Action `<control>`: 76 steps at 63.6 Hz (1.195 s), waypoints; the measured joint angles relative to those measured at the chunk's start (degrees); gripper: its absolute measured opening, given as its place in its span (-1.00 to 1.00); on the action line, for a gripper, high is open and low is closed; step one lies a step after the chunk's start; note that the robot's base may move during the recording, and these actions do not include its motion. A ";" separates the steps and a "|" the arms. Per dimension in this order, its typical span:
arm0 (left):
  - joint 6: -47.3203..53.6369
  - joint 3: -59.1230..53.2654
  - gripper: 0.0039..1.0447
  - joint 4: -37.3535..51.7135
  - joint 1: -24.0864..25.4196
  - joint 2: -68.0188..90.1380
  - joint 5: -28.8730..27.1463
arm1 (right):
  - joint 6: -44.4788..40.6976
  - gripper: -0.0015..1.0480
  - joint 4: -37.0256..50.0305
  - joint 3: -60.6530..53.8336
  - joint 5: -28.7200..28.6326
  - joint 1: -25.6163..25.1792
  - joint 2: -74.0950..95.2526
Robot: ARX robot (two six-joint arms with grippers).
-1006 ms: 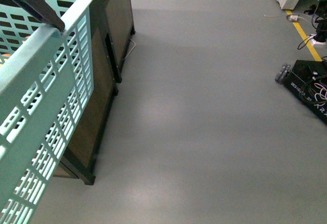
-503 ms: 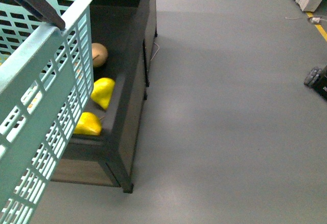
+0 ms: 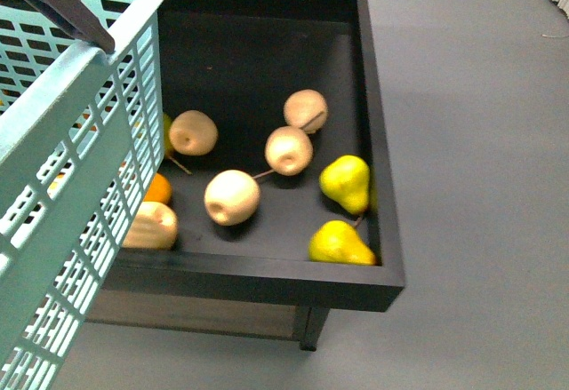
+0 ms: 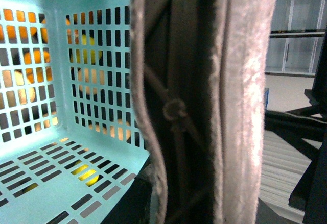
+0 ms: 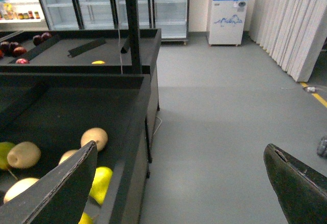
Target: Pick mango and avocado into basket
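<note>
Basket at near left beside an open fruit bin; right gripper empty.

The teal basket (image 3: 80, 79) is at near left, its brown handle (image 3: 58, 3) crossing the top corner, and its wall hides the left part of the dark bin (image 3: 267, 270). In the bin lie pale round fruits (image 3: 232, 196) with stems, two yellow pear-shaped fruits (image 3: 345, 183) towards the near right corner, and an orange fruit (image 3: 156, 189) just behind the basket wall. Mango and avocado cannot be identified among them. The right gripper (image 5: 181, 147) hangs over the grey floor (image 5: 214, 112) with its fingers (image 5: 56, 193) spread wide, holding nothing. The left wrist view is filled by the handle; the left gripper holds the basket by it.
</note>
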 joint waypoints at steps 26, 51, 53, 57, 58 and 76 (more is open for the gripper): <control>0.00 0.00 -0.73 0.00 0.00 0.00 -0.09 | 0.04 0.83 0.00 0.00 -0.07 0.00 0.00; -0.02 0.00 -0.73 0.00 0.00 0.00 -0.02 | 0.02 0.83 0.00 0.00 -0.13 0.00 0.07; -0.02 0.00 -0.73 0.00 0.00 0.00 -0.02 | 0.02 0.83 0.00 0.00 -0.11 -0.02 0.04; -0.02 0.00 -0.73 0.00 0.00 0.00 -0.02 | 0.02 0.83 0.00 0.00 -0.13 -0.02 0.09; -0.02 0.00 -0.73 0.00 0.02 0.00 -0.02 | 0.04 0.83 0.00 0.00 -0.11 0.00 0.11; -0.04 0.00 -0.73 0.00 0.00 0.00 0.00 | 0.02 0.83 0.00 0.00 -0.11 0.00 0.09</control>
